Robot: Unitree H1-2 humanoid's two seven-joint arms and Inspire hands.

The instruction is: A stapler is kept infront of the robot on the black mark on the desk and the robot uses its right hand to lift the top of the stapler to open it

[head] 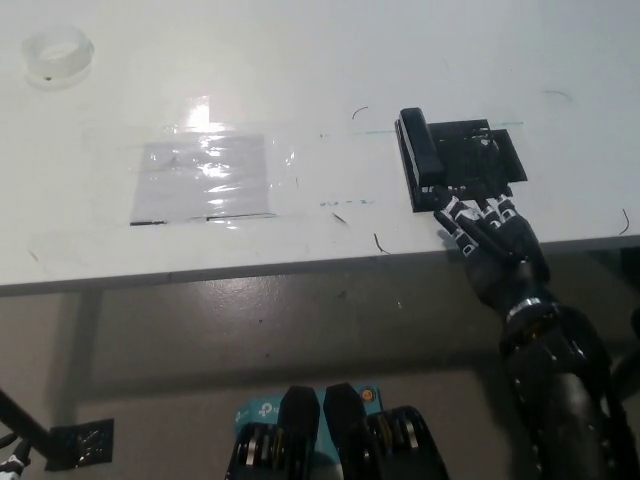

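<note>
- Stapler point(421, 148) lies flat on the black mark point(478, 160) near the right end of the white desk point(300, 60), its long body running away from the robot along the mark's left side, its top down against the base as far as this view shows.
- Right hand point(492, 238) sits at the desk's near edge, just below the black mark, palm down; its fingers point(470, 218) are loosely spread and point up toward the mark, pinching nothing.
- Fingertips reach about to the near edge of the mark; whether they touch it I cannot tell. The stapler's near end is just up and to the left of them, with a small gap between.
- Left hand just shows at the bottom left corner of the view.
- Judged from the stapler lying closed and the hand coming away from it, the step in hand is drawing back from the top.
- To do it well, the hand likely needs to only keep drawing back, clear of the closed stapler.
- Hooking under the lip of the top and raising it in an arc about the far hinge should open it; a straight upward pull may drag the whole stapler off the mark.
- A roll of clear tape point(58, 53) sits at the far left corner and a shiny clear sheet point(205, 175) lies mid-desk, both well apart from the work.
</note>
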